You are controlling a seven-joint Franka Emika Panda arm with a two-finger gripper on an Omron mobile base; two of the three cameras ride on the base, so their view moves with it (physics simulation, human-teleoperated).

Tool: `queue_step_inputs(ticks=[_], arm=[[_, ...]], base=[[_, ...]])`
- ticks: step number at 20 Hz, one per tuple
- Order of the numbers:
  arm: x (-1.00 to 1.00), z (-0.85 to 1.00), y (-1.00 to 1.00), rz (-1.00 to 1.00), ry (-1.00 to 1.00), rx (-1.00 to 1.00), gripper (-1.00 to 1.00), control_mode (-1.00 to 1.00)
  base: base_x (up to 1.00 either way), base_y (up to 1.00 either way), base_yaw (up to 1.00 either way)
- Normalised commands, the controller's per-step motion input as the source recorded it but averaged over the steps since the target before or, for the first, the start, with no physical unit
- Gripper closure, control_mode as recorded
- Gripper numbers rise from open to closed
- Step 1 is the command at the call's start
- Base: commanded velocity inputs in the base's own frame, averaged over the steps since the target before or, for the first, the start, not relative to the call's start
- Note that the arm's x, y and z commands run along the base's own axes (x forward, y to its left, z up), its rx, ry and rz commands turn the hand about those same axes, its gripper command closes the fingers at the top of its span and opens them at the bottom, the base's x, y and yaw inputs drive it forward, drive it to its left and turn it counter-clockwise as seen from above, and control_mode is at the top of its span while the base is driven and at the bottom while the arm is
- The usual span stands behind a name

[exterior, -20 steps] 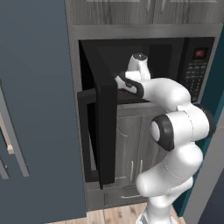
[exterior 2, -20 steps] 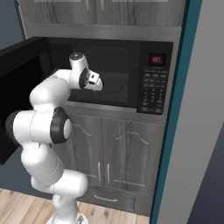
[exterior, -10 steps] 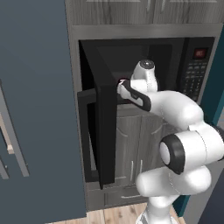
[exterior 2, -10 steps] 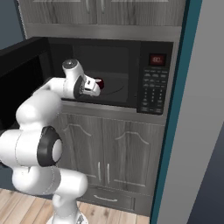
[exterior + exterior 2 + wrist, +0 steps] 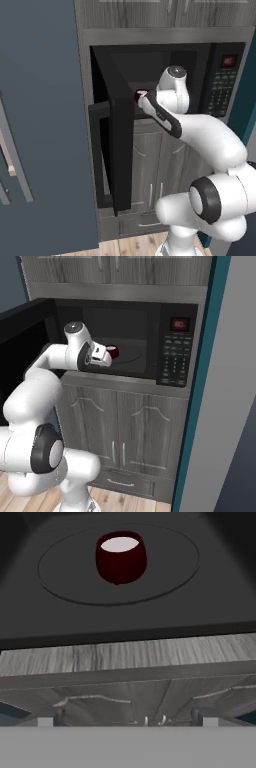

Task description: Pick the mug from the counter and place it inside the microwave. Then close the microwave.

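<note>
Mug (image 5: 121,556) sits upright on the turntable (image 5: 170,572) inside the microwave (image 5: 172,311), apart from the gripper (image 5: 105,355), whose jaws are spread wide and empty just outside the cavity. Door (image 5: 121,150) is wide open beside the arm. Risk: the door swing catches the forearm, or a hard slam shifts the mug.

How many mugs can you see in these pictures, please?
1. The mug stands upright on the round turntable inside the open microwave, apart from the gripper. Nothing suggests another, though the door hides some space.
</note>
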Motion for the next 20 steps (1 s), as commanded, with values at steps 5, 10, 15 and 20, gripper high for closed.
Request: queue_step_inputs(ticks=[5, 10, 15, 20], arm=[[-0.48, 0.00, 0.00, 0.00, 0.00, 0.00, -1.00, -1.00], [-0.32, 0.00, 0.00, 0.00, -0.12, 0.00, -1.00, -1.00], [-0.29, 0.00, 0.00, 0.01, -0.11, 0.00, -1.00, -1.00], [-0.49, 0.00, 0.00, 0.03, -0.08, 0.00, -1.00, -1.00]], base=[[0.00, 0.00, 0.00], [0.00, 0.00, 0.00], [0.00, 0.00, 0.00], [0.00, 0.00, 0.00]])
